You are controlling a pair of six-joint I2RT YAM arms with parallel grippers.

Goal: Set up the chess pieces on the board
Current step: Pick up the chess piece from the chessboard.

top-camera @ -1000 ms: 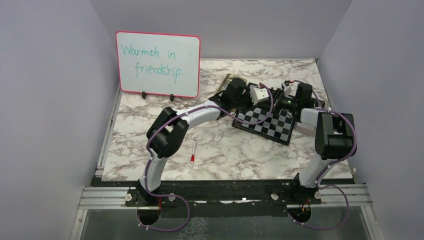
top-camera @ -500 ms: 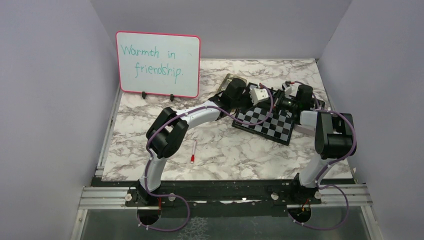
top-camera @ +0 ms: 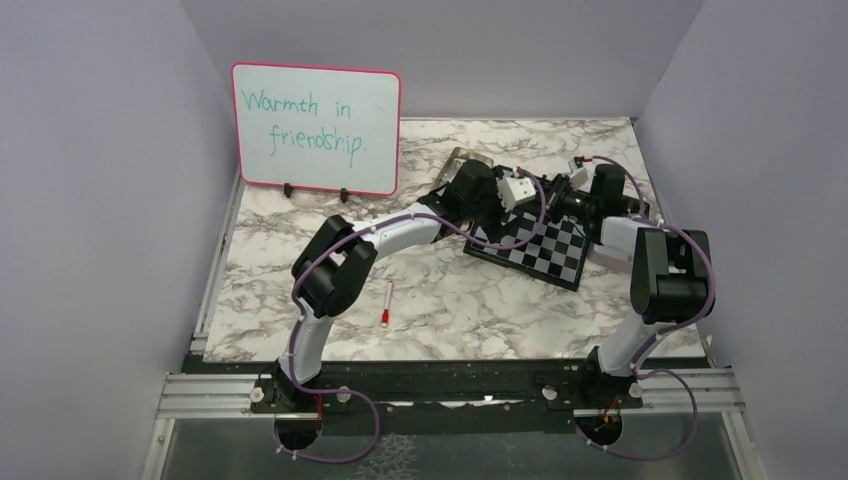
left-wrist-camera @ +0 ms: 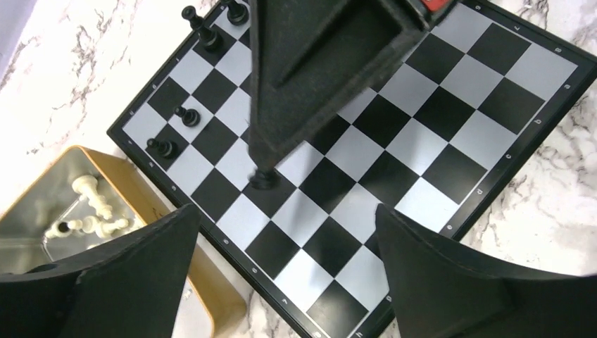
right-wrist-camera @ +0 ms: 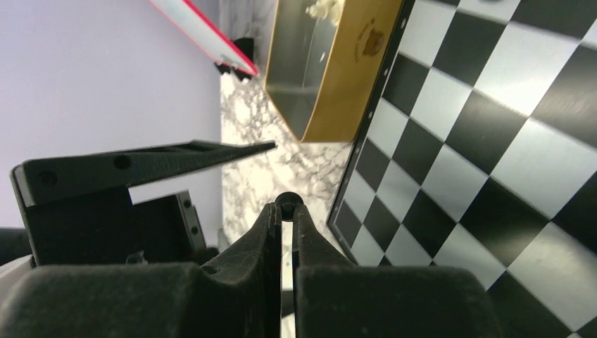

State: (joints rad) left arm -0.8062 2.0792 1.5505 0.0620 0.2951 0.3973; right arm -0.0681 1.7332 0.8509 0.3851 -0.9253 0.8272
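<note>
**R grip clamped on black piece at board, L grip wide open**

R gripper (right-wrist-camera: 287,210): fingers nearly together, pinching the round head of a small black piece (left-wrist-camera: 265,181). In the L wrist view its fingers come down from above, w/ the piece at their tip over the board's (left-wrist-camera: 450,105) mid-left squares. Can't tell if the base sits on the board or hangs just above it, nor which colour of square it's on.

L gripper (left-wrist-camera: 285,215): fingers (left-wrist-camera: 120,282) spread far apart, nothing btwn them. It hangs over the board close to the R gripper, its view looking down on the checks. In the R wrist view one L finger sits just beside the R fingertips.

Board lies flat on the marble table (top-camera: 450,300), right of centre and turned at an angle. Most squares are bare. Other black pieces (left-wrist-camera: 185,114) stand upright near one edge: two on adjoining squares by the rim, approx. two more further along, near the middle of that edge.

Gold tin (right-wrist-camera: 345,77) sits against the board's edge — open, w/ cream pieces (left-wrist-camera: 91,211) lying loose inside, tipped over.

Also on the table: a pink-framed whiteboard (top-camera: 315,128) propped upright at far left, and a pen (top-camera: 386,303) lying well apart from the board, near the L arm.
</note>
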